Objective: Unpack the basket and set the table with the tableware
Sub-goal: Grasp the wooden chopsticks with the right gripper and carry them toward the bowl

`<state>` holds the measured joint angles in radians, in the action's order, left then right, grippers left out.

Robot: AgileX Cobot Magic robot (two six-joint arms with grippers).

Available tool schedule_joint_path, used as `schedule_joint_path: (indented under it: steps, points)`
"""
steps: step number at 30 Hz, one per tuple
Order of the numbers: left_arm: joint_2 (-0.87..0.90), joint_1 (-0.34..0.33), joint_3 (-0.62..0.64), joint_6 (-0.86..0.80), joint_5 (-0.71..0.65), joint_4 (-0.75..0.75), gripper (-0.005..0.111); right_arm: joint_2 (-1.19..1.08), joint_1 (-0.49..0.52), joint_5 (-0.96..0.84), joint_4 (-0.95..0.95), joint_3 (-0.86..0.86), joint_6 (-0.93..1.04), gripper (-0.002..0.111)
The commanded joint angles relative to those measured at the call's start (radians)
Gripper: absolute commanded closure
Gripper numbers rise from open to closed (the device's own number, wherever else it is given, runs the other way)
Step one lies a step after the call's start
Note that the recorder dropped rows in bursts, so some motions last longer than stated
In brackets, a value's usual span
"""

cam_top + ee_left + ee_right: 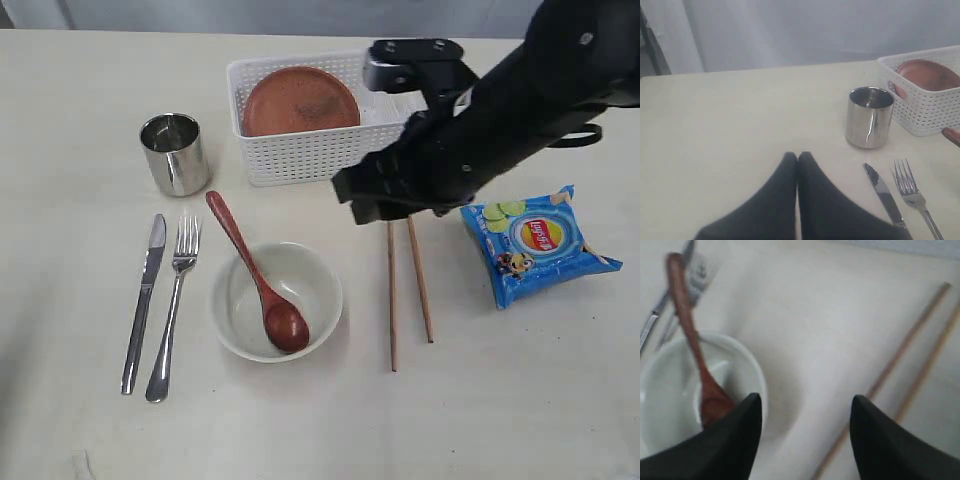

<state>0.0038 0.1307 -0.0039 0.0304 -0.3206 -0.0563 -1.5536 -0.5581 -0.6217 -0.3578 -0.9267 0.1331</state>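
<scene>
The white basket (300, 160) holds the brown plate (300, 100). On the table (70, 70) stand the steel cup (173, 152), knife (145, 300), fork (175, 305) and cream bowl (315, 270) with the wooden spoon (255, 275) in it. The chopstick pair (410, 285) lies right of the bowl. My right gripper (806, 399) is open and empty above the table, between the bowl (747, 365) and the chopsticks (905, 345); its black body (385, 195) hangs in front of the basket. My left gripper (798, 156) is shut and empty, short of the cup (870, 117) and knife (882, 192).
A blue chip packet (535, 245) lies at the right, beyond the chopsticks. The right arm crosses over the basket's right corner. The left wrist view shows the basket (925, 112) with the plate (927, 75) behind the cup, and the fork (910, 190).
</scene>
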Motion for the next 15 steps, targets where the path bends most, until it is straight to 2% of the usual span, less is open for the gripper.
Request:
schedule_joint_path:
  steps: [1, 9, 15]
  points:
    - [-0.004, -0.001, 0.004, 0.001, 0.001, 0.002, 0.106, -0.043, 0.093, -0.053, 0.054, 0.030, -0.019, 0.057]
    - [-0.004, -0.001, 0.004, 0.001, 0.001, 0.002, 0.106, -0.188, 0.100, 0.045, 0.068, 0.033, -0.021, 0.057]
    - [-0.004, -0.001, 0.004, 0.001, 0.001, 0.002, 0.106, -0.271, 0.100, 0.094, 0.162, 0.033, -0.077, 0.057]
